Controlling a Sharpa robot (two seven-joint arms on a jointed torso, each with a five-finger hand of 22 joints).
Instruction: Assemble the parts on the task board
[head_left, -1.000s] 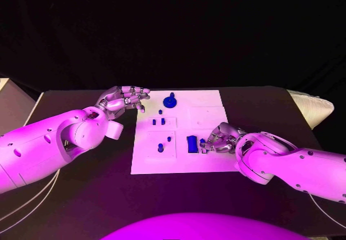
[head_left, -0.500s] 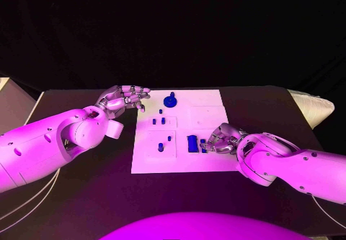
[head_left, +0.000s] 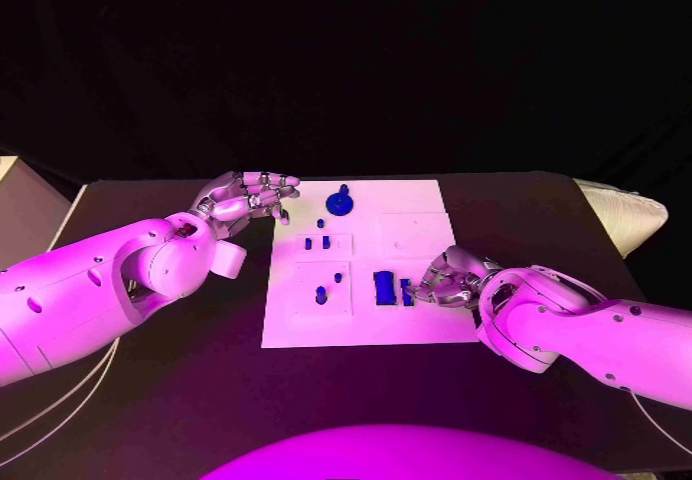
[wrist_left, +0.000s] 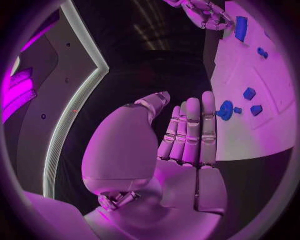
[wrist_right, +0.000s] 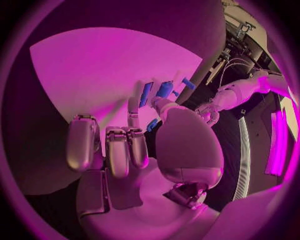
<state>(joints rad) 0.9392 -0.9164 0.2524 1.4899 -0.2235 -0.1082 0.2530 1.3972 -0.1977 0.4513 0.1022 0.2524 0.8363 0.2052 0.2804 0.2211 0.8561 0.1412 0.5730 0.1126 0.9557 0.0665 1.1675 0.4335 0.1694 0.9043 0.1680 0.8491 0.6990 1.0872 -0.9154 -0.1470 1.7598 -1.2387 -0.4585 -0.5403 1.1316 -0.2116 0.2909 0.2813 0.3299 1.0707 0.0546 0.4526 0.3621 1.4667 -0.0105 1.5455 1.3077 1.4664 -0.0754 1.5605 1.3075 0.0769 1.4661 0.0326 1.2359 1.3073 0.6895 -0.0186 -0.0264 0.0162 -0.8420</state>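
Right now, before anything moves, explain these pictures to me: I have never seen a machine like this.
It is a robot with two white arms at a black table. One picture looks down from its head; the other two come from cameras at each wrist. On the table lies a white task board with small blue parts, such as a round one and a long block. The left robot hand hovers beside the board, holding nothing. The right robot hand is at the block; whether it grips a part is unclear.

right robot hand (head_left: 444, 278) | shifted slightly to the right | beside blue block (head_left: 384, 288)
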